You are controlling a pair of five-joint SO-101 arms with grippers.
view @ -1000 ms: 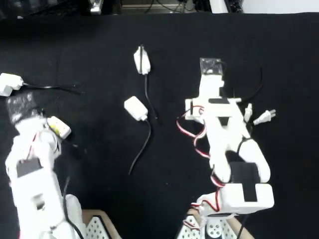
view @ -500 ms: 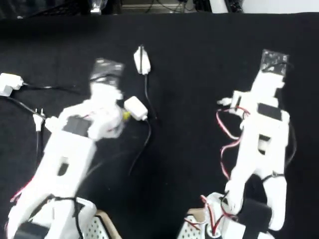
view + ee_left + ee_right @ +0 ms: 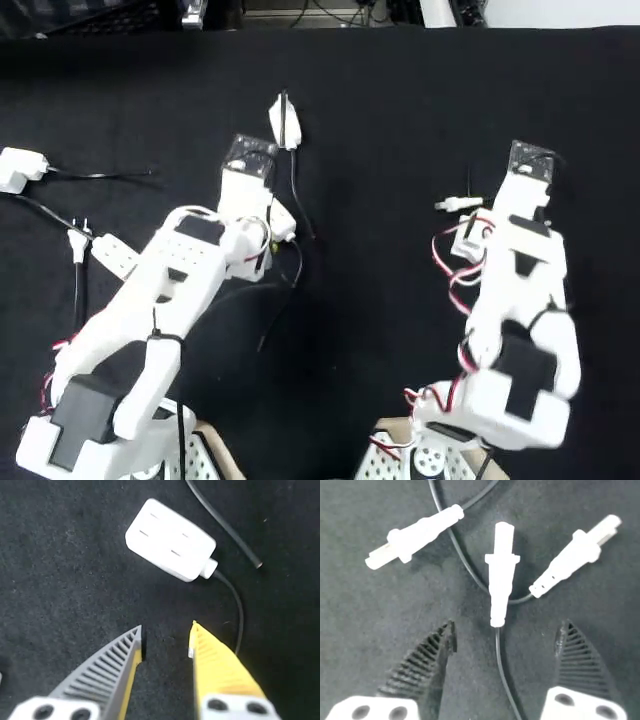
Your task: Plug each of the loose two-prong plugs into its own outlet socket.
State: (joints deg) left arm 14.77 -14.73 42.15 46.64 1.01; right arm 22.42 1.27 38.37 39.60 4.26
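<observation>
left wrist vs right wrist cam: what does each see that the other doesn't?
Left wrist: a white socket with four slots, lying ahead of gray and yellow jaws. Right wrist: three white plugs fanned out ahead of black jaws. Both: the black table, a thin black cable, and jaws open, gripping nothing.

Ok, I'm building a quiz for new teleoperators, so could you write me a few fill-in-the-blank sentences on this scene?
1. Ahead of the right gripper, ___ white plastic plugs lie on the black cloth.
2. The left gripper has one grey finger and one ___ finger.
3. The jaws of both grippers stand ___.
4. The white rectangular outlet block lies just ahead of the ___ gripper.
Missing words: three; yellow; open; left.
</observation>
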